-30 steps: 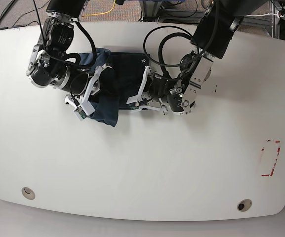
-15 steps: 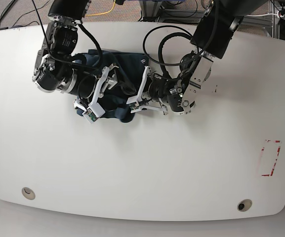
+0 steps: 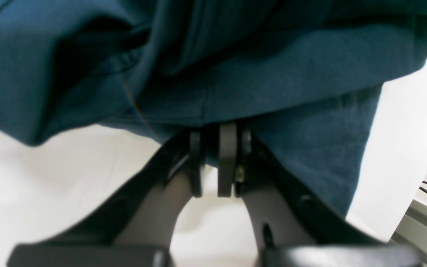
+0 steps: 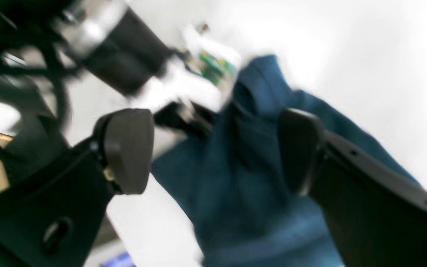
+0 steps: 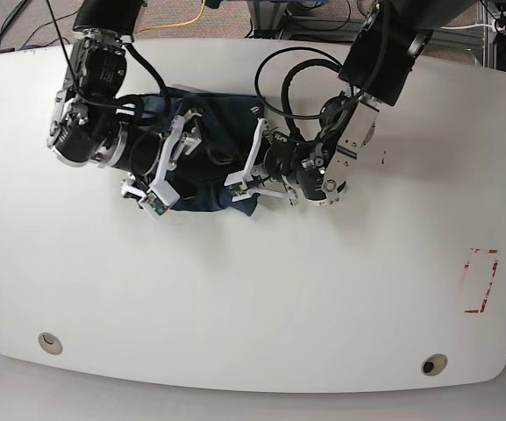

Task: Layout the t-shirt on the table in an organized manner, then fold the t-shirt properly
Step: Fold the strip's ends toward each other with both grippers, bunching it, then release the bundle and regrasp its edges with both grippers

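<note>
Right fingers (image 4: 213, 152) now parted — t-shirt (image 4: 258, 193) below.

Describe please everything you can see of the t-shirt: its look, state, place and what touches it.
The t-shirt is dark navy-blue, plain, of soft wrinkled fabric with a stitched hem. It lies bunched in folds, not spread flat, on the far middle part of the white table, between the two arms. The left hand is shut on an edge of the cloth. The right hand is open, its fingers parted in the air above the cloth without pinching it. Sleeves and collar cannot be told apart.
</note>
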You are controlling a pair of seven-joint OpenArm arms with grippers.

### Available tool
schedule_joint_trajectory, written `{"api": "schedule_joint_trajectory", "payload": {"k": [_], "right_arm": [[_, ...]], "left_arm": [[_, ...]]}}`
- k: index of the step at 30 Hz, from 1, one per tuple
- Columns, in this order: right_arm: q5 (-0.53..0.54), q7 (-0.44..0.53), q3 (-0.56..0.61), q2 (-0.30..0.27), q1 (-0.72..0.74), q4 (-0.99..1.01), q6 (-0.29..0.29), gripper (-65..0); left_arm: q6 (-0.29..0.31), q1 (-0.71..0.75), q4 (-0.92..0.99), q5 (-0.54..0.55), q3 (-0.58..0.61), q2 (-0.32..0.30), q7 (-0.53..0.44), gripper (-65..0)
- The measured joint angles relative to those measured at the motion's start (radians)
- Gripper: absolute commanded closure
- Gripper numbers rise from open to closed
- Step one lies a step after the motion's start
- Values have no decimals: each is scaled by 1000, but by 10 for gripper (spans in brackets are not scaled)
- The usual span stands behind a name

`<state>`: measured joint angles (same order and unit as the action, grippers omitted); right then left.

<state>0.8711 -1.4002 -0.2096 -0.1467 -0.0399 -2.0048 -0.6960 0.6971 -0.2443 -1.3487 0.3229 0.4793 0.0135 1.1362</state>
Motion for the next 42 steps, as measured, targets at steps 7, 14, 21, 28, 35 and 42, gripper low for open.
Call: {"api": "schedule_joint_trajectory", "payload": {"k": [7, 14, 21, 28, 35, 42], "right_arm": [[-2, -2, -106, -106, -11, 1, -1, -503], [-3, 1, -194, -153, -26, 22, 0, -503], [11, 7, -188, -101, -31, 119, 1, -503], [-2, -11, -188, -38, -46, 164, 0, -503], [129, -14, -110, -11, -39, 159, 0, -503], [210, -14, -86, -13, -42, 141, 0, -503]], "left_arm": [[0, -1, 0, 0, -1, 0, 2, -38], [0, -5, 0, -1, -1, 0, 8, -38], [0, -5, 0, -1, -1, 0, 7, -38], [0, -5, 0, -1, -1, 0, 9, -38], [0, -8, 0, -1, -7, 0, 10, -39], [0, -11, -15, -15, -95, 1, 22, -43]]}}
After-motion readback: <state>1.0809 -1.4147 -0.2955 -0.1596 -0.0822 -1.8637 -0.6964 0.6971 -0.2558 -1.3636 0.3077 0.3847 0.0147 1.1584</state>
